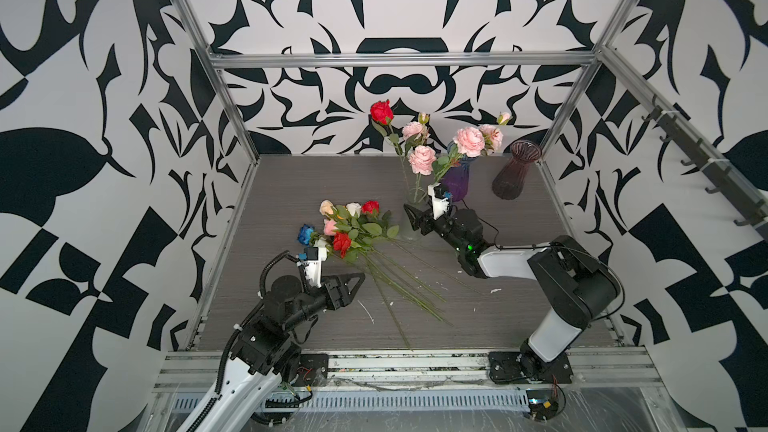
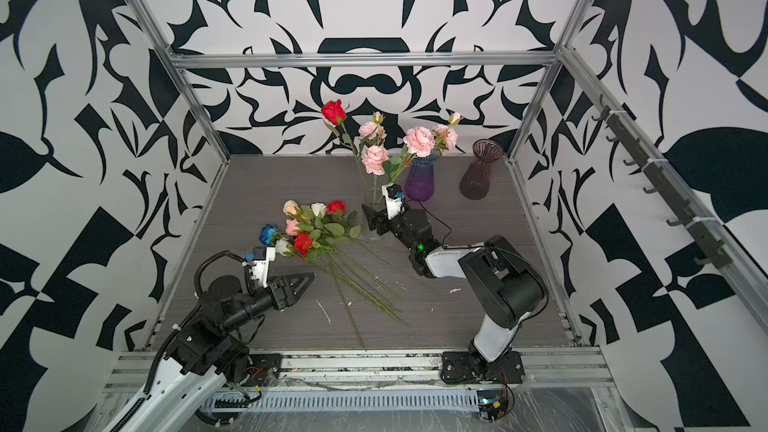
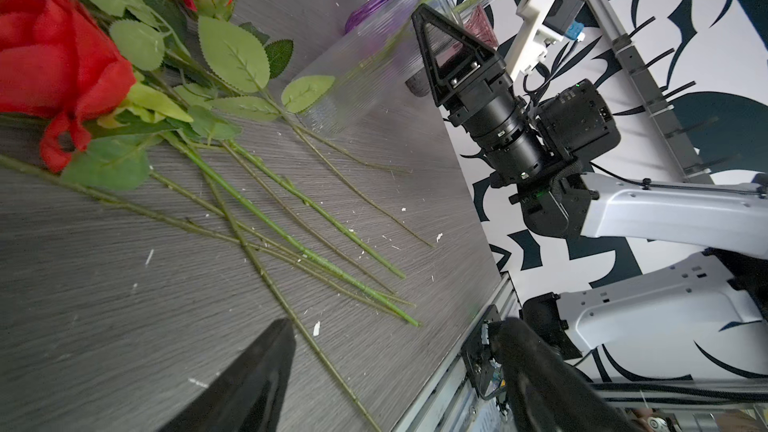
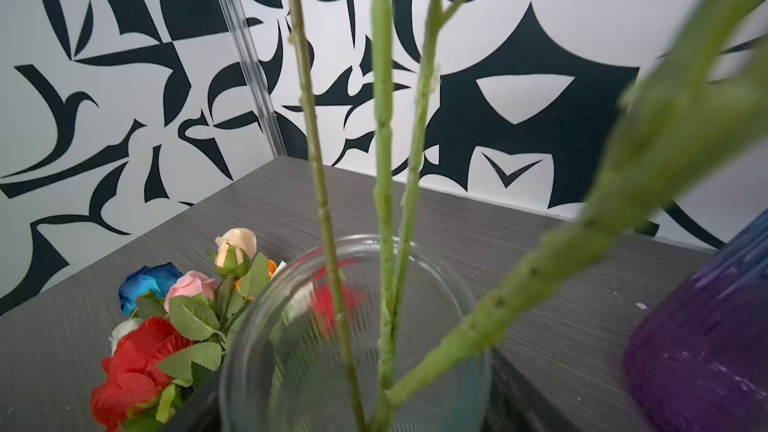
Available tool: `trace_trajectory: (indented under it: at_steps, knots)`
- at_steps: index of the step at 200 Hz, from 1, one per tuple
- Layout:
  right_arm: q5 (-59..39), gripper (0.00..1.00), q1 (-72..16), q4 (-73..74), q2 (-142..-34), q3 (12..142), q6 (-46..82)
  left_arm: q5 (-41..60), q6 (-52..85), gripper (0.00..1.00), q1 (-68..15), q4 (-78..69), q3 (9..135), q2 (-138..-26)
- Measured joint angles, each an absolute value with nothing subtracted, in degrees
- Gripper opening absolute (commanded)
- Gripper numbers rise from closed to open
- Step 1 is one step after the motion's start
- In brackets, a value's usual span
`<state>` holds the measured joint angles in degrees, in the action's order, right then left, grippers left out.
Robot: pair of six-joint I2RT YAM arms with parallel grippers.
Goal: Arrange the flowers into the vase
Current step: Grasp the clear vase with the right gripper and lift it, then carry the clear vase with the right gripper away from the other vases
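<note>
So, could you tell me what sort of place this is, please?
Probably a robotics lab test cell: an aluminium frame and black-and-white patterned wall panels enclose a grey table, with the left arm and right arm bolted to its front rail.

Vases 3: clear glass vase [image 1: 405,235], purple vase [image 1: 457,183], maroon vase [image 1: 513,172].
Upright: red rose [image 1: 381,111] 1, pink ruffled blooms [image 1: 422,160] 4, buds [image 1: 504,118] 2.
Lying: red roses [image 1: 341,243] 2, white roses [image 1: 353,209] 2; peach rose [image 1: 327,207], pink rose [image 1: 330,227], blue rose [image 1: 306,234], orange rose [image 4: 272,266] 1 each.

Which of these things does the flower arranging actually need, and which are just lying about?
In the job: loose bunch of mixed-colour roses; clear glass vase; red and pink blooms standing in it.
Lying about, it seems: purple glass vase; dark pink ribbed glass vase; white scraps.
</note>
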<state>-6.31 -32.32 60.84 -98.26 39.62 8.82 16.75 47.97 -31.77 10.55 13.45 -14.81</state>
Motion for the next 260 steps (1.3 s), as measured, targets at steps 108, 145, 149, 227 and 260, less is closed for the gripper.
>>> trace_trajectory:
  at_steps: [108,145,149,227,260]
  knots:
    - [-8.8,0.65,-31.4,65.3,-105.0,42.6,4.8,17.1,46.9,0.82,-31.8,10.6,13.5,-15.8]
    - [-10.2,0.63,-31.0,64.9,-107.2,45.5,2.9,17.2,46.5,0.82,-31.7,10.6,13.5,-16.0]
    - [-10.4,0.63,-31.0,64.7,-107.5,45.9,2.7,17.2,46.4,0.82,-31.8,10.6,13.5,-16.0]
    - [-13.8,0.62,-29.7,63.8,-121.1,63.9,1.6,17.0,46.5,0.82,-31.8,11.5,13.5,-14.3]
    - [-15.5,0.62,-29.4,63.2,-128.8,75.0,1.7,16.7,46.5,0.83,-31.6,11.8,13.5,-14.6]
